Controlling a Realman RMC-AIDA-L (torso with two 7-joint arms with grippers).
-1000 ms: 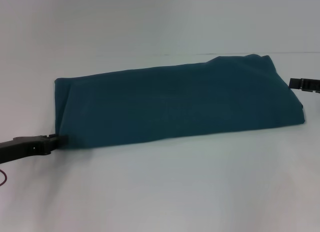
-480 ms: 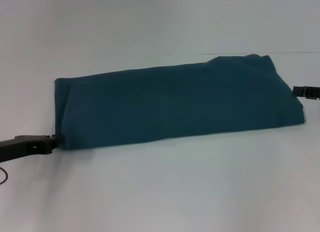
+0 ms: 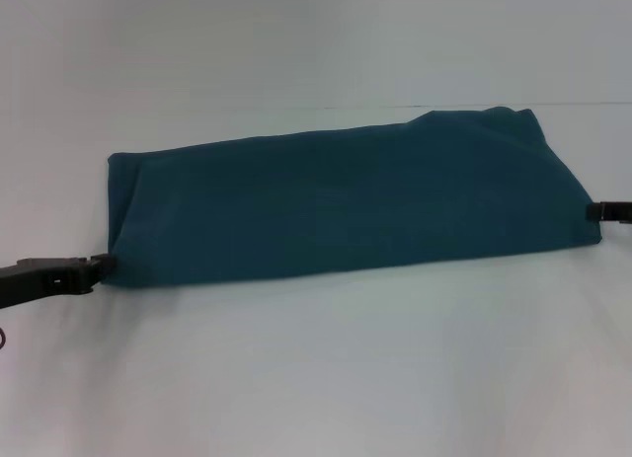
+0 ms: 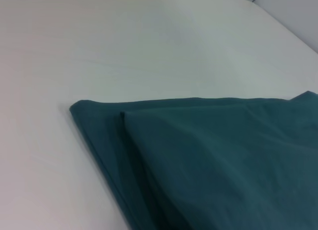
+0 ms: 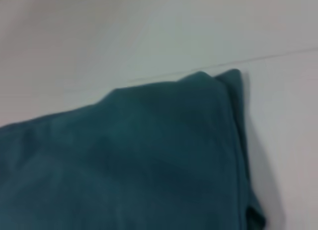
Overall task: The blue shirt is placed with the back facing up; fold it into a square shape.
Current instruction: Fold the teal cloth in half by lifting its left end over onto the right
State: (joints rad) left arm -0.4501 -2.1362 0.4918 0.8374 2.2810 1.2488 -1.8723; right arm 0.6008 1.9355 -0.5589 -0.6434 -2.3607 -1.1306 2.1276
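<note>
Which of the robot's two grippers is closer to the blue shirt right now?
Both are about equally close. The left gripper sits at the near left corner of the blue shirt, touching or almost touching it. The right gripper is at the shirt's right end, mostly out of frame.

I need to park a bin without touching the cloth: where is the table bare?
Bare table lies nearer the robot than the blue shirt, and a wide strip beyond its far edge. Crowded: both short ends, with the left gripper at the near-left corner, the right gripper at the right end.
</note>
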